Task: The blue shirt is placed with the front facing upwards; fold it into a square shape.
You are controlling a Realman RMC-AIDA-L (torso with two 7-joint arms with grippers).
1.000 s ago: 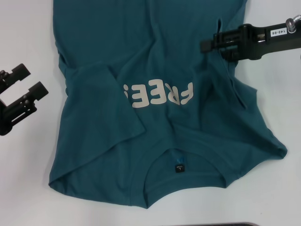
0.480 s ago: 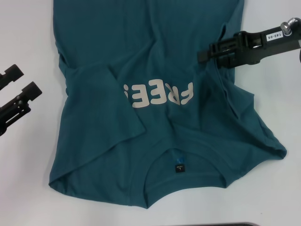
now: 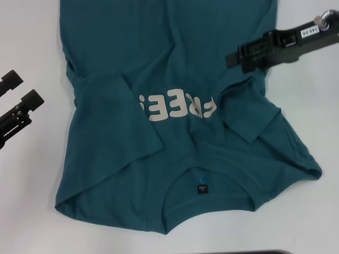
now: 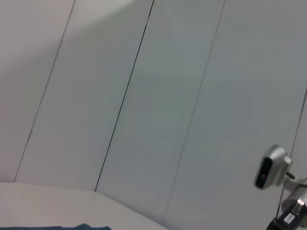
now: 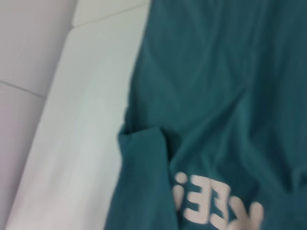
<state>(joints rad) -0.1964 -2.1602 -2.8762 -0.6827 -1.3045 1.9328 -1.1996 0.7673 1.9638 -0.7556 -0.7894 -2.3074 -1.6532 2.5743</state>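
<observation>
Your right gripper (image 3: 231, 57) hovers over the shirt (image 3: 159, 79), its jaws open and holding nothing; the folded sleeve (image 3: 249, 114) lies just below. Your left gripper (image 3: 24, 87), jaws wide, sits off the cloth.

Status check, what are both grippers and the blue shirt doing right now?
Left gripper open, off the cloth, over the table. Right gripper above the blue shirt, grip unclear. Both sleeves folded inward, right one covering the lettering's end. Nothing in the way.
</observation>
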